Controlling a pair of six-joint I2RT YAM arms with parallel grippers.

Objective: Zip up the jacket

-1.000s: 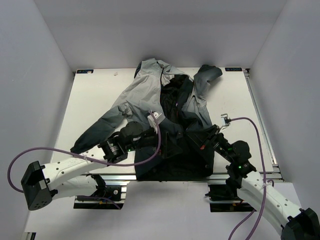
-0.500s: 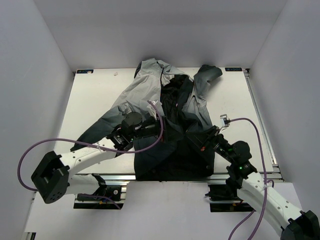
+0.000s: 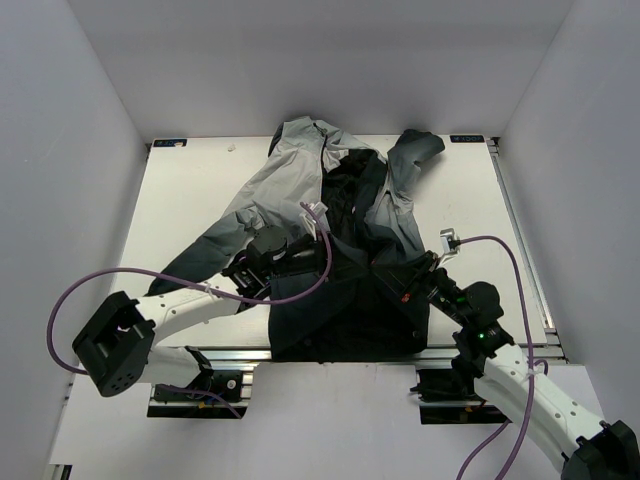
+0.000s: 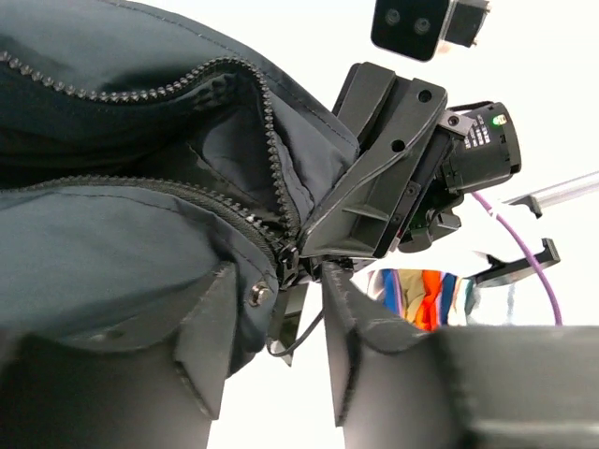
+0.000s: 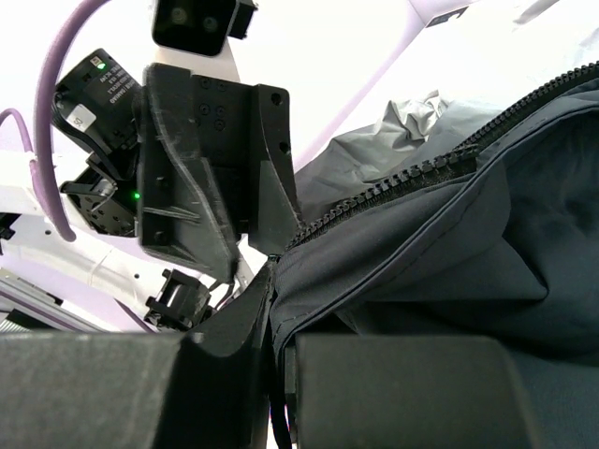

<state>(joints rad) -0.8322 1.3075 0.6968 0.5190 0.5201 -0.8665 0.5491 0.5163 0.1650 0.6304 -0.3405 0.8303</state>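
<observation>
Left end effector (image 4: 274, 281) is swinging in, jaws apart, closing loosely around the zipper slider (image 4: 285, 269).
Right end effector (image 5: 271, 290) is clenching the jacket (image 3: 290, 190); zipping is barely starting.

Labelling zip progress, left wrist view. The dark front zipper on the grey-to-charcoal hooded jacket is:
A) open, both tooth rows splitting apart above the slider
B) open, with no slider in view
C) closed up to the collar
A: on the grey-to-charcoal hooded jacket, the dark front zipper shows two tooth rows parting just above the dark slider, which sits between the left fingers.
</observation>
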